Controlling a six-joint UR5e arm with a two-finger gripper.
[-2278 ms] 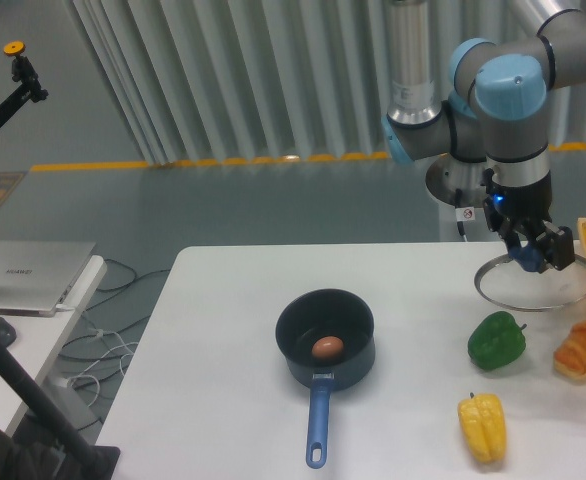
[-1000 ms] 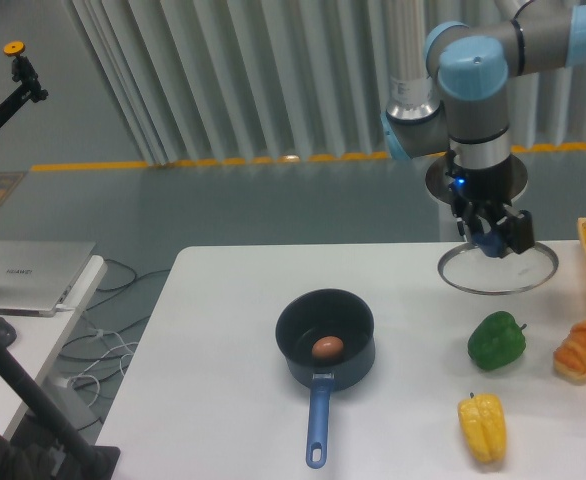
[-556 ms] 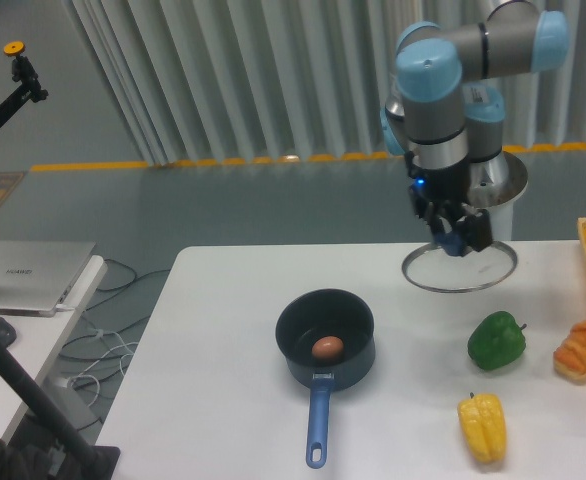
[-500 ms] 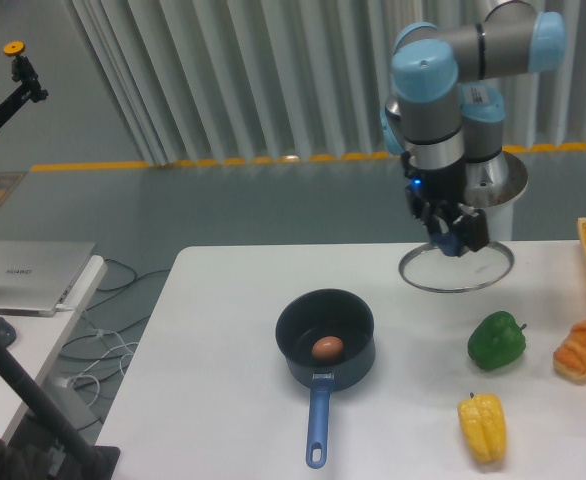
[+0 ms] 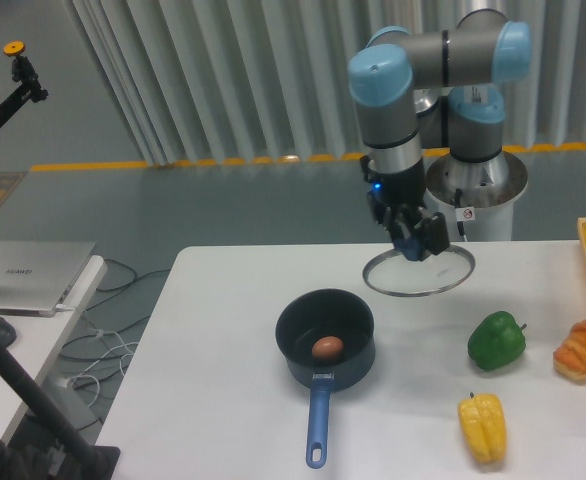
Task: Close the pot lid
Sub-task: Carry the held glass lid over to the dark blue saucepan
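One clear shift marks this moment: the round transparent glass lid with its thin metal rim has travelled leftward across the white surface, carried from the right side near the yellow crate to a spot just up and right of the small dark blue saucepan with a long bright blue handle. Its blue knob is hidden by the gripper, whose jaws are clamped on it, so the lid hangs level beneath the arm, apparently clear of the surface. The lid's near rim now sits close to the saucepan's far rim, though the two do not yet overlap.

Most of the transfer looks done. What remains, as I judge it, is a further short move left and toward the camera until the lid is centred over the saucepan's mouth, then a descent and release. A brown egg lies inside the black interior, low enough that it should not hinder seating.

Off to the right, well apart from the path, sit a green bell pepper, a yellow bell pepper and a golden croissant.
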